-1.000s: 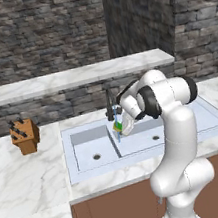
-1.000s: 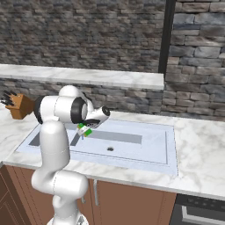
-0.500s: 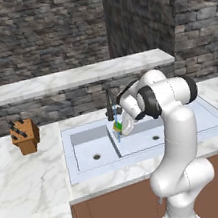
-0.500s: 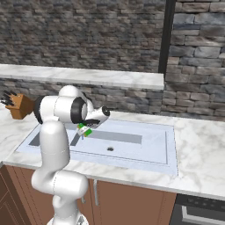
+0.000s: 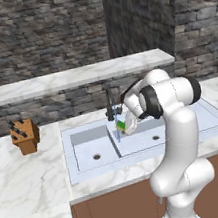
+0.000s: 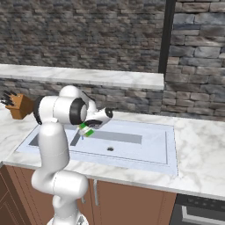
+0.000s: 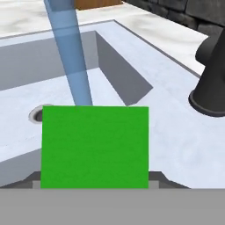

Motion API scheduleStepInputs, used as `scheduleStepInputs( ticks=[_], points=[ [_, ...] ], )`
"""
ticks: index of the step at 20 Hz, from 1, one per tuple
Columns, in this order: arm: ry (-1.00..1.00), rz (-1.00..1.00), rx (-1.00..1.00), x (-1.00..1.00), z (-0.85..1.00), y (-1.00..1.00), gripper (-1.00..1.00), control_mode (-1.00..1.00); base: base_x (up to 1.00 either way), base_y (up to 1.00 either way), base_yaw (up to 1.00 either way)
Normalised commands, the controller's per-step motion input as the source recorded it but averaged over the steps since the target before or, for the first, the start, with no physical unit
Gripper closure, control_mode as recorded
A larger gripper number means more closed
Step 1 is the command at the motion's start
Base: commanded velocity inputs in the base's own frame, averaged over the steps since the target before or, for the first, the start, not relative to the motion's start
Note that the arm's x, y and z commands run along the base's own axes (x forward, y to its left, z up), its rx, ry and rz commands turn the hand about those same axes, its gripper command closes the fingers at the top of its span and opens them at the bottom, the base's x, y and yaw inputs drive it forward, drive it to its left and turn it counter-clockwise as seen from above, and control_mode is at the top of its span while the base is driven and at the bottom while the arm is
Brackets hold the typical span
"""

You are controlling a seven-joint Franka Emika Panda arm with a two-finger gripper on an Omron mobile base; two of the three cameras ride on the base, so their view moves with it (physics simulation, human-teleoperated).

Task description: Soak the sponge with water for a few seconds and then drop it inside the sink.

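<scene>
Gripping sponge [image 7: 94,147], claw [image 5: 123,126] beside water [image 7: 72,57].

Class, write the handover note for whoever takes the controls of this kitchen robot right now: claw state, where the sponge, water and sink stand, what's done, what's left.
Claw: shut on the sponge, held above the sink near the divider between the two basins.
Water: running from the dark faucet; in the hand view the stream comes down at the sponge's far edge.
Knife block: on the counter to the left of the sink, not involved.
Done: sponge picked up and brought under the stream.
Left: move clear of the stream, then open the claw and let the sponge drop into a basin.
</scene>
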Motion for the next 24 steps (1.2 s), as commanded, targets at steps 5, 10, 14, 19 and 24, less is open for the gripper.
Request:
scheduleStepInputs(
  ticks=[5,10,14,19,24],
  points=[
    [0.0,0.0,0.05,-0.19,0.22,-0.46,1.0,-1.0,0.0,0.0,0.0],
    [0.0,0.0,0.01,-0.03,0.34,-0.48,1.0,-1.0,0.0,0.0,0.0],
    [0.09,0.0,0.0,0.0,0.5,-0.44,1.0,-1.0,0.0,0.0,0.0],
    [0.14,0.0,0.0,-0.01,0.41,-0.35,1.0,-1.0,0.0,0.0,0.0],
    [0.18,0.0,0.0,-0.05,0.09,-0.29,1.0,-1.0,0.0,0.0,0.0]
  ],
)
